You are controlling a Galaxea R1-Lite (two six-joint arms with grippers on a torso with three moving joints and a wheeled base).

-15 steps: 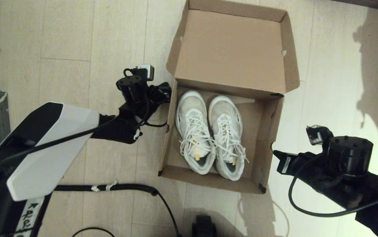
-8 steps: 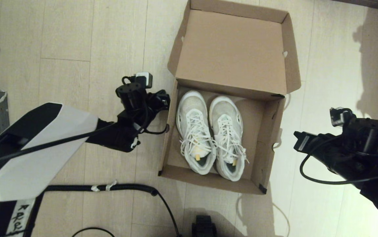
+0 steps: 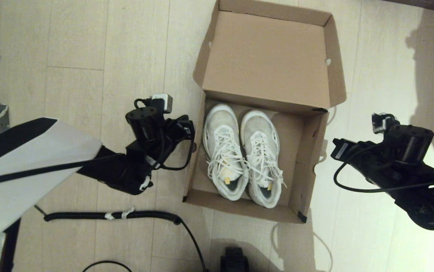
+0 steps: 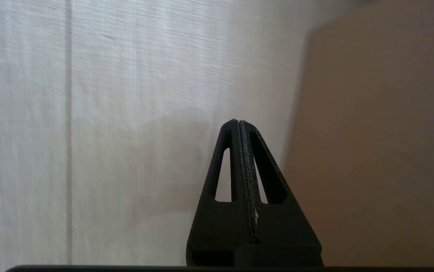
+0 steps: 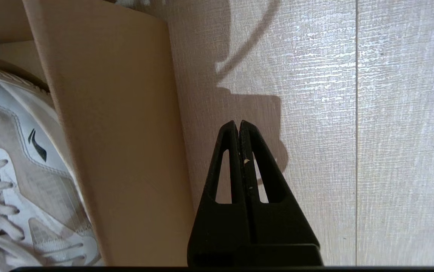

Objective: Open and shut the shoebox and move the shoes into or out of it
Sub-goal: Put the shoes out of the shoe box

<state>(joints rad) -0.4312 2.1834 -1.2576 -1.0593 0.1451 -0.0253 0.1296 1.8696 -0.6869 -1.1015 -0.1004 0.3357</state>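
- Left gripper, black fingers pressed together and empty, hangs over the pale plank floor just outside the left wall of the large brown cardboard shoebox.
- Right gripper, likewise closed and empty, sits just outside the opposite wall; neither touches the box.
- Between them, the pair of white mesh sneakers lies inside, side by side, long axes running near-to-far, toes away.
- Beyond, the hinged lid stands folded back; both arms look about equally close.
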